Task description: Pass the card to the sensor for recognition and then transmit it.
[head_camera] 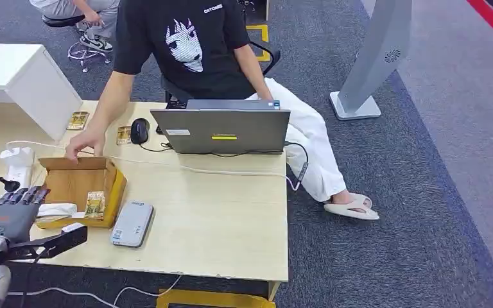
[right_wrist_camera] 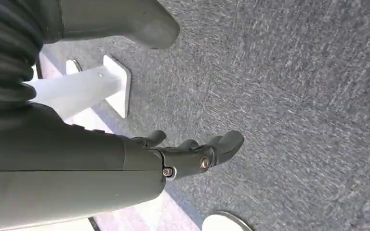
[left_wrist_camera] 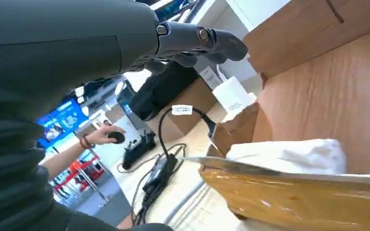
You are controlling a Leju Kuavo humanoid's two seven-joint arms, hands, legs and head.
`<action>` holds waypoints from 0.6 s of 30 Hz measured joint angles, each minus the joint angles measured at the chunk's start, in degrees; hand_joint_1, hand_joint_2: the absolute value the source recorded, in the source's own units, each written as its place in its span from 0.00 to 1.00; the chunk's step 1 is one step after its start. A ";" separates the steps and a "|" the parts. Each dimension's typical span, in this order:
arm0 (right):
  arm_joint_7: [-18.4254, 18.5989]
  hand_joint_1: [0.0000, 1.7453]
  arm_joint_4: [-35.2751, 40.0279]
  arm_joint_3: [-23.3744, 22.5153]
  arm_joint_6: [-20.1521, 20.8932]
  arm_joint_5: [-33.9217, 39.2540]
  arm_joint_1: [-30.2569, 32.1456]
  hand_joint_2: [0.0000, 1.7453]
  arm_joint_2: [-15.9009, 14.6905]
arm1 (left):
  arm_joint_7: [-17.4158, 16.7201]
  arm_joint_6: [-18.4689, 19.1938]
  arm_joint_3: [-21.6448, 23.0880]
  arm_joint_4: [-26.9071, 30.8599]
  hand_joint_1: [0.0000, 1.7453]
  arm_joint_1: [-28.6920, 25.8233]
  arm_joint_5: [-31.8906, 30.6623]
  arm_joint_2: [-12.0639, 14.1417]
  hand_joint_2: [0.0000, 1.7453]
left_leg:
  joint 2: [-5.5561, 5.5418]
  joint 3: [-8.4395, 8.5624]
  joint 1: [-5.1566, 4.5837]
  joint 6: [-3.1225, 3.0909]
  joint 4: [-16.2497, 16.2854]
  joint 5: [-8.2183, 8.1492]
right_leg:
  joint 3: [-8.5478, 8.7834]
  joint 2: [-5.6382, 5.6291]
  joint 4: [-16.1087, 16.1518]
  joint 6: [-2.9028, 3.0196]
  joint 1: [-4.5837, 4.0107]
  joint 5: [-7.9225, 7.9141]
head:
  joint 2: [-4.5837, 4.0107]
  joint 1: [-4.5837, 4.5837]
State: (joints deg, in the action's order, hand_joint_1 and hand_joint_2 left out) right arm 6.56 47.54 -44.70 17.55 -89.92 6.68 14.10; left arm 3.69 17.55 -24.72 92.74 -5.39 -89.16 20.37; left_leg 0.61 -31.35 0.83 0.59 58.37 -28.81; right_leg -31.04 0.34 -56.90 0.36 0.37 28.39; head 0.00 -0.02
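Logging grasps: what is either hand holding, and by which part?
Nothing. The left hand hovers empty beside the box; the right hand hangs empty.

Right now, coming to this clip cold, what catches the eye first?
The person in a black printed T-shirt seated behind the open grey laptop, one hand resting on the far rim of the open brown cardboard box. In that box a gold patterned card leans against the wall nearest the flat grey card reader. The robot's left hand hovers at the box's near-left corner, holding nothing.
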 joint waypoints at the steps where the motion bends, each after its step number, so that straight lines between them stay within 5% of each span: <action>1: -0.04 0.00 0.00 0.17 -0.07 0.00 0.01 1.00 0.00 | -0.02 -0.55 -0.28 -0.11 0.00 -0.20 -0.30 -0.04 1.00 | 0.01 0.00 0.00 0.00 0.00 0.00 | -0.01 0.00 0.00 0.00 0.00 0.00 | 0.00 0.04; 18: 0.26 0.00 0.50 0.52 -0.13 0.00 0.06 1.00 0.00 | -1.05 -4.19 -2.38 -1.03 0.00 -1.43 -0.74 -0.70 1.00 | -0.03 0.00 0.00 0.00 0.00 0.00 | 0.00 0.01 0.00 0.00 0.00 0.00 | 0.00 0.02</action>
State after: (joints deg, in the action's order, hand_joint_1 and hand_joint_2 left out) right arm 6.82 48.04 -44.17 17.42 -89.92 6.73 14.10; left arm 2.64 13.36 -27.10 91.71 -6.82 -89.90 19.67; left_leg 0.58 -31.35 0.82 0.59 58.37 -28.80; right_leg -31.04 0.34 -56.90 0.36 0.37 28.39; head 0.00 0.00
